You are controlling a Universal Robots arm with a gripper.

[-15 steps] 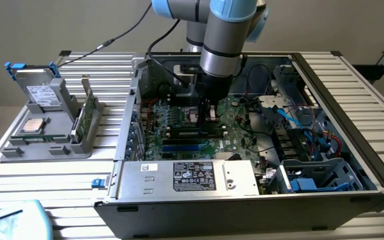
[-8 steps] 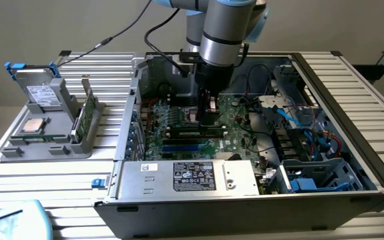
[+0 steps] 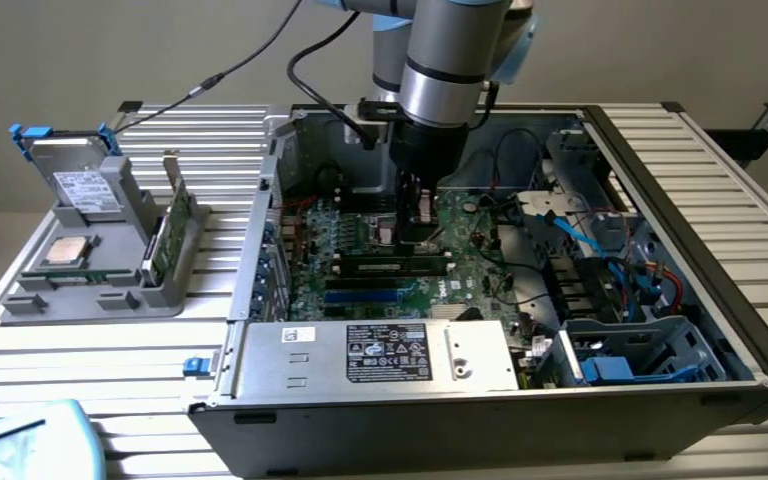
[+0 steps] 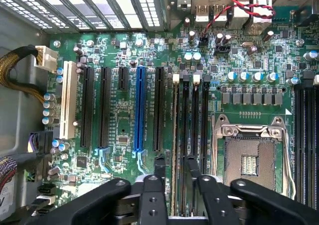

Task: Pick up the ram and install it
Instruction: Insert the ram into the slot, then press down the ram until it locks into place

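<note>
The ram (image 3: pixel 391 265) is a long dark stick with a small white label. It stands in a motherboard memory slot inside the open computer case (image 3: pixel 704 200). In the wrist view the ram (image 4: pixel 175 135) shows edge-on as a thin greenish strip in the slot closest to the expansion slots. My gripper (image 3: pixel 418 240) hangs just above its middle. Seen from the wrist, the gripper (image 4: pixel 175 166) is open. Its black fingertips (image 4: pixel 159 166) stand on either side of the stick with a gap on each side.
Empty black memory slots (image 4: pixel 194 130) and the CPU socket (image 4: pixel 249 155) lie beside the ram. A blue expansion slot (image 4: pixel 139 110) runs parallel. A silver power supply (image 3: pixel 377 355) is at the case front, with cables (image 3: pixel 584 235) toward the exterior view's right. A grey holder (image 3: pixel 91 290) outside carries a silver drive (image 3: pixel 84 185) and a thin upright board (image 3: pixel 171 215).
</note>
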